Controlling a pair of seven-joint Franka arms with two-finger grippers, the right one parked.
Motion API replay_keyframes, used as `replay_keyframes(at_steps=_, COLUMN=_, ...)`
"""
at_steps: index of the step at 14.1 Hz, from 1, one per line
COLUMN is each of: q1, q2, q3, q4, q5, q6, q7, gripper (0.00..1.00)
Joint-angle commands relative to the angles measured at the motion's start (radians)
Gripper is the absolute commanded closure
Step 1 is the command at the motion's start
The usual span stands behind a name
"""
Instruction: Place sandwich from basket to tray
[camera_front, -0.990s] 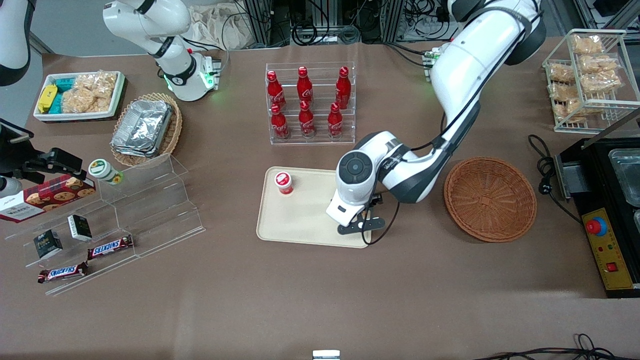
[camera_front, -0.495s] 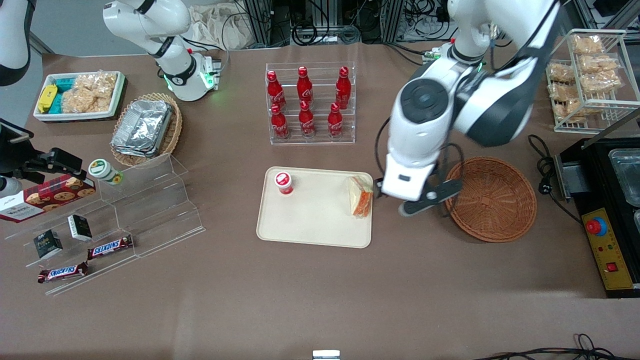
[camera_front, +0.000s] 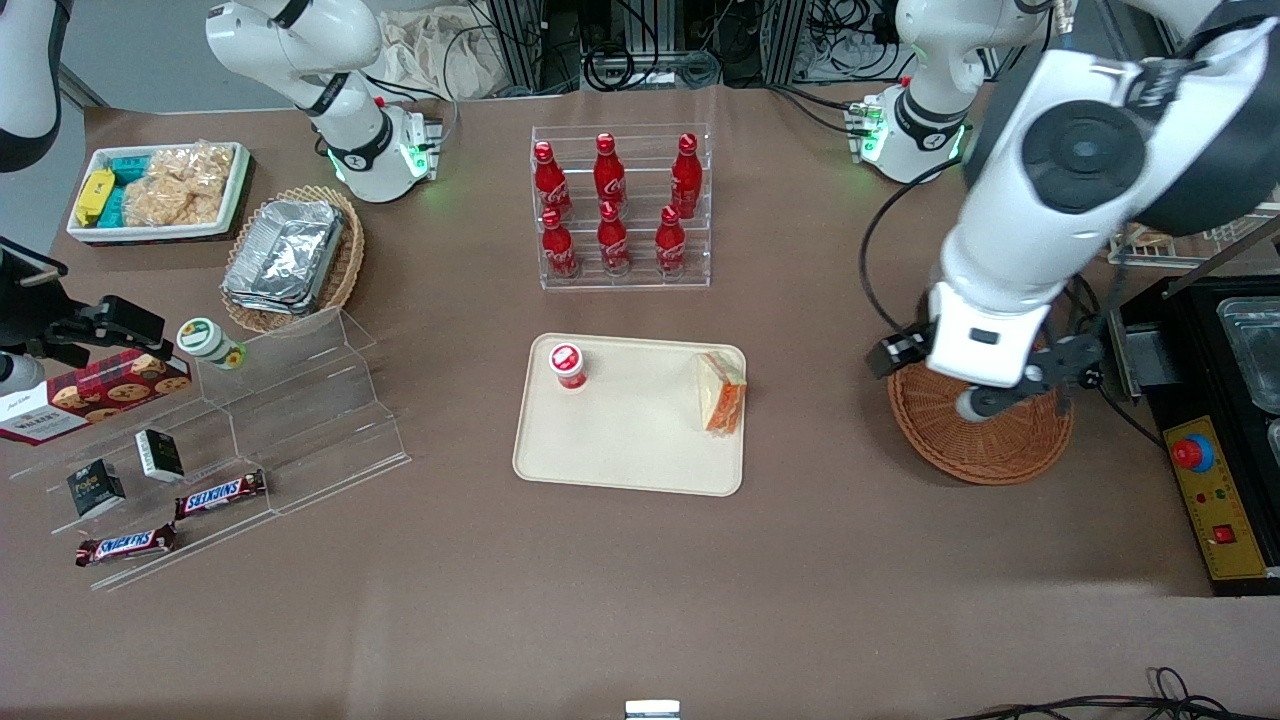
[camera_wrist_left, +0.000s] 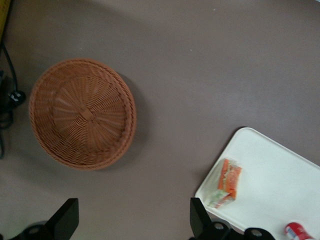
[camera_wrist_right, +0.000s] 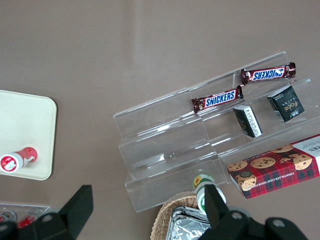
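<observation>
The sandwich (camera_front: 722, 392) (camera_wrist_left: 227, 182) lies on the cream tray (camera_front: 630, 440) (camera_wrist_left: 275, 185), at the tray's edge nearest the basket, with its orange filling showing. The round reddish-brown basket (camera_front: 985, 450) (camera_wrist_left: 82, 112) holds nothing. My left gripper (camera_front: 975, 390) (camera_wrist_left: 132, 222) hangs high above the table and open, with nothing between its fingers (camera_wrist_left: 67, 220). In the front view it covers part of the basket. The wrist view looks down on bare table between basket and tray.
A small red-capped bottle (camera_front: 568, 365) (camera_wrist_left: 299, 231) stands on the tray's corner toward the parked arm. A clear rack of red bottles (camera_front: 620, 210) stands farther from the front camera. A black appliance (camera_front: 1220, 400) sits beside the basket. Clear step shelves (camera_front: 290, 400) hold snacks.
The gripper let go of the sandwich on the tray, then rose and swung away toward the working arm's end, over the basket. The sandwich stays on the tray.
</observation>
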Motion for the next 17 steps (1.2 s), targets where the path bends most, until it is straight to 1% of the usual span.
replay_keyframes(at_steps=1, q1=-0.01, q2=-0.069, q3=0.155, q4=-0.043, q5=-0.105, q6=-0.016, q7=0.216, gripper=0.0)
replay_keyframes(at_steps=3, q1=-0.078, q2=-0.101, q3=0.337, q4=-0.066, q5=-0.168, q6=-0.018, q7=0.391, gripper=0.0)
replay_keyframes(at_steps=5, q1=-0.18, q2=-0.15, q3=0.521, q4=-0.115, q5=-0.2, q6=-0.018, q7=0.524, gripper=0.0)
replay_keyframes(at_steps=6, q1=-0.22, q2=-0.169, q3=0.592, q4=-0.132, q5=-0.209, q6=-0.016, q7=0.564, gripper=0.0)
replay_keyframes(at_steps=7, q1=-0.231, q2=-0.186, q3=0.626, q4=-0.145, q5=-0.219, q6=-0.016, q7=0.603, gripper=0.0)
replay_keyframes(at_steps=10, q1=-0.23, q2=-0.253, q3=0.669, q4=-0.205, q5=-0.223, q6=-0.012, q7=0.714, gripper=0.0)
replay_keyframes(at_steps=12, q1=-0.222, q2=-0.29, q3=0.674, q4=-0.236, q5=-0.223, q6=-0.006, q7=0.737, gripper=0.0)
replay_keyframes(at_steps=17, q1=-0.219, q2=-0.312, q3=0.686, q4=-0.236, q5=-0.22, q6=-0.015, q7=0.768, gripper=0.0)
